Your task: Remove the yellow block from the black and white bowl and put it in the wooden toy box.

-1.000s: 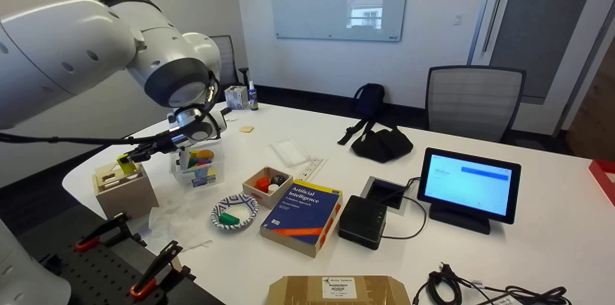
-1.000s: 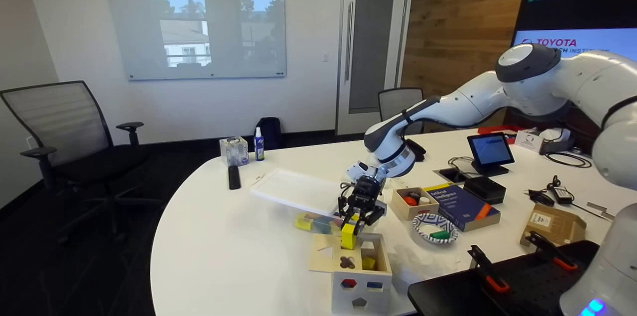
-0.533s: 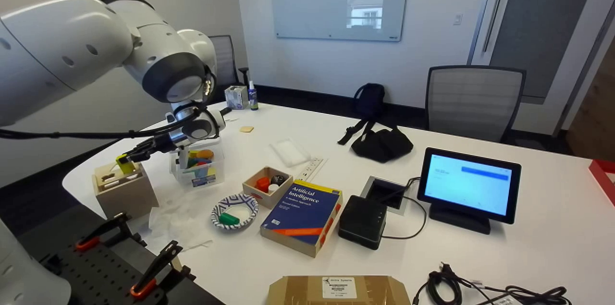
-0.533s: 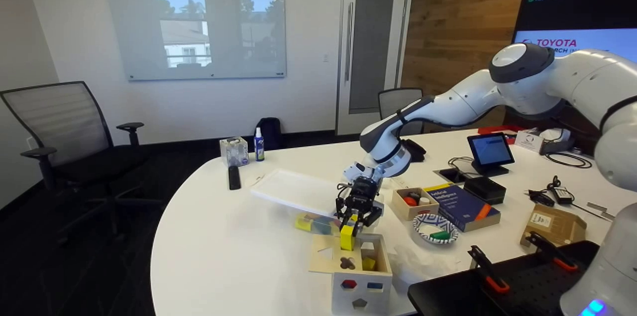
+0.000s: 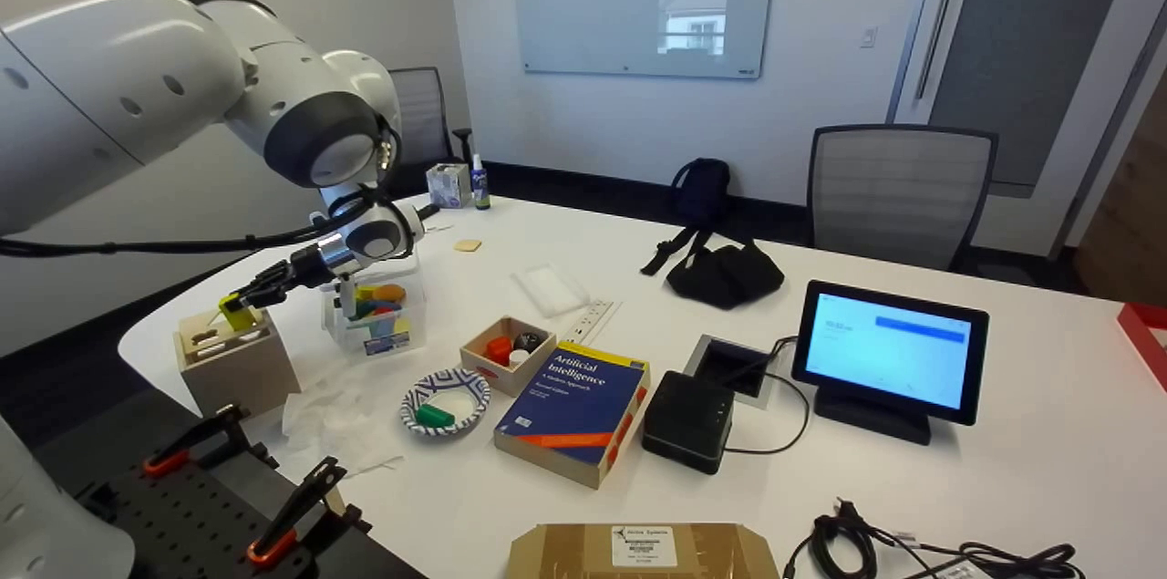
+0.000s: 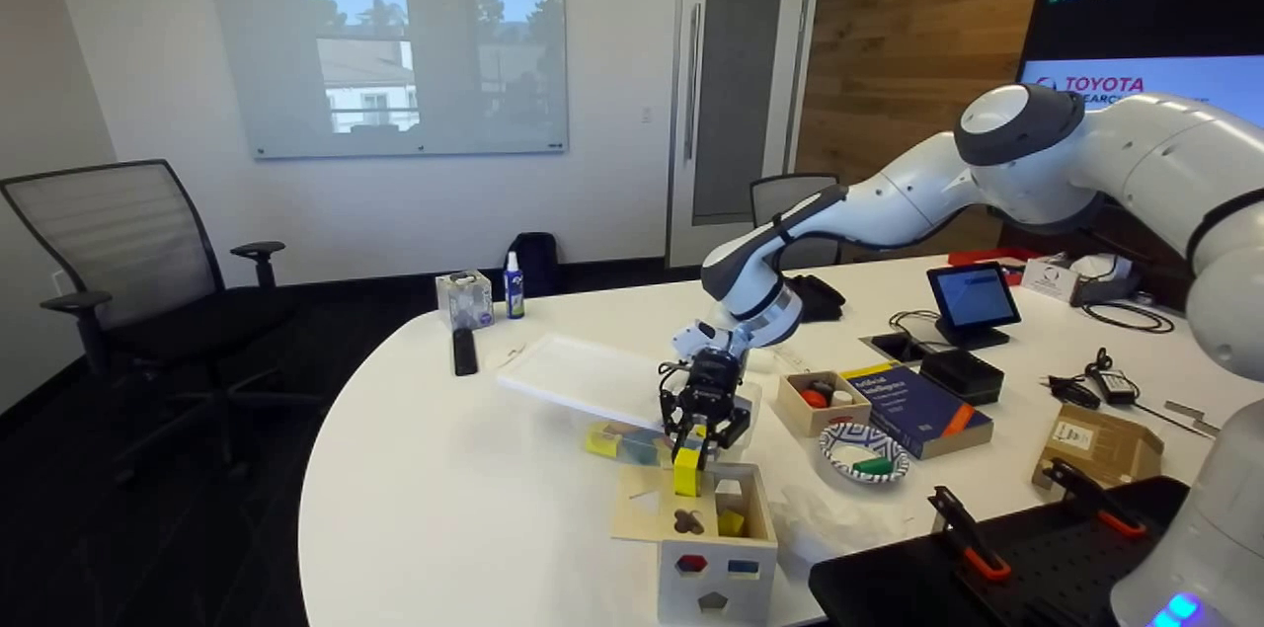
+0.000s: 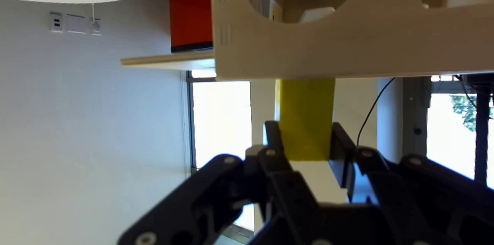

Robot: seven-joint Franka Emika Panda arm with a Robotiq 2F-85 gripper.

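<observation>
My gripper (image 7: 305,127) is shut on the yellow block (image 7: 307,117), with one finger on each side. In the wrist view the block's far end meets or passes behind the edge of the wooden toy box (image 7: 347,50). In both exterior views the block (image 5: 239,316) (image 6: 686,476) is upright at the top of the box (image 5: 244,374) (image 6: 681,583). I cannot tell how deep it sits in the opening. Another yellow piece (image 6: 731,522) lies inside the box. The black and white bowl (image 5: 415,392) (image 6: 861,431) holds a green piece (image 5: 435,416).
The translucent tub (image 5: 415,324) with coloured pieces stands beside the box under my wrist. A white lid (image 6: 583,375) lies beyond it. A small wooden tray (image 5: 483,372), a thick book (image 5: 570,406) and crumpled paper (image 5: 337,424) are nearby. Black clamps (image 5: 301,506) stand on the base plate.
My arm and wrist have shifted a little toward the box and tilted. The yellow block has moved only slightly and stays in my gripper at the box top.
</observation>
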